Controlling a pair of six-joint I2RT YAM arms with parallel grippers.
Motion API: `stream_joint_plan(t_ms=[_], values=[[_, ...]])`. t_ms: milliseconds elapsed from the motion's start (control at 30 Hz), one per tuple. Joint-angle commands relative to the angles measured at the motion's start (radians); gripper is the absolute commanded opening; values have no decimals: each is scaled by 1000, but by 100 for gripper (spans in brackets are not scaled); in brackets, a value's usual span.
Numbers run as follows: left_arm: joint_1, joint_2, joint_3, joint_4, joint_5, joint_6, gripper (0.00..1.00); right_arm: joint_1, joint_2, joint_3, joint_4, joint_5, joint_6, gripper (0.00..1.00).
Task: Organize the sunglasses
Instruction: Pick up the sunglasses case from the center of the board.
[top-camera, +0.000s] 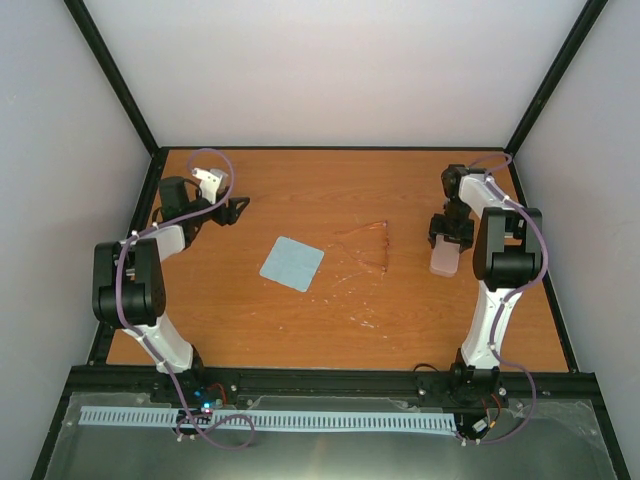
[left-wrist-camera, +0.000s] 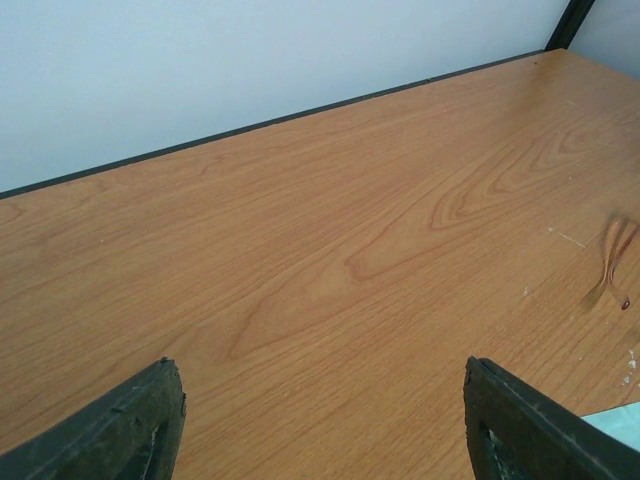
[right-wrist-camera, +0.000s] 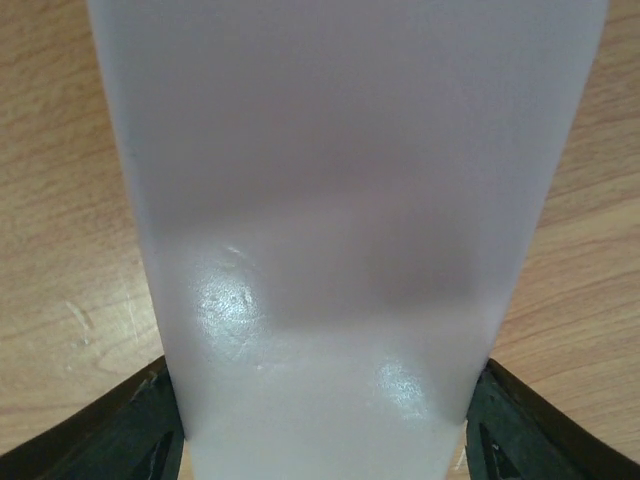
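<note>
The sunglasses (top-camera: 370, 243) lie on the wood near the table's middle, thin amber frame hard to tell from the grain. Part of them shows at the right edge of the left wrist view (left-wrist-camera: 612, 258). The pale pink-grey case (top-camera: 445, 258) lies at the right. My right gripper (top-camera: 450, 236) is closed on its end. In the right wrist view the case (right-wrist-camera: 340, 200) fills the frame, with my right gripper (right-wrist-camera: 325, 425) pressing both of its sides. My left gripper (top-camera: 236, 209) is open and empty at the far left, and it frames bare wood in its own view (left-wrist-camera: 325, 420).
A light blue square cloth (top-camera: 292, 263) lies left of the sunglasses; its corner shows in the left wrist view (left-wrist-camera: 620, 420). Black frame rails edge the table (top-camera: 330, 330), with white walls behind and beside it.
</note>
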Motion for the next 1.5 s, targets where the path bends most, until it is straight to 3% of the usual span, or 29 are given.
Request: stream_joint_plan(t_ms=[0,167,300,533,633,767,1067,1300,1467], values=[[-3,8,47,-7,23,7,76,-4,15,-27,7,-8,-10,55],[-3,12,76,-10,73,5,75,-4,-12,-24,0,-29,-12,34],[-6,13,128,-10,152,-14,72,-4,-97,-12,20,-127,-19,24],[-61,20,270,-47,400,-24,56,22,-291,-54,239,-681,-107,13],[-101,6,305,-59,467,-22,48,78,-304,-28,259,-801,-158,3],[-148,-17,307,-11,529,-46,39,165,-280,3,292,-908,-161,3],[-186,-47,278,145,612,-172,27,336,-197,87,439,-976,-45,3],[-192,-80,246,147,664,-203,10,405,-103,247,412,-1012,-35,3],[-192,-93,225,160,693,-208,5,449,-34,356,391,-1020,-25,3]])
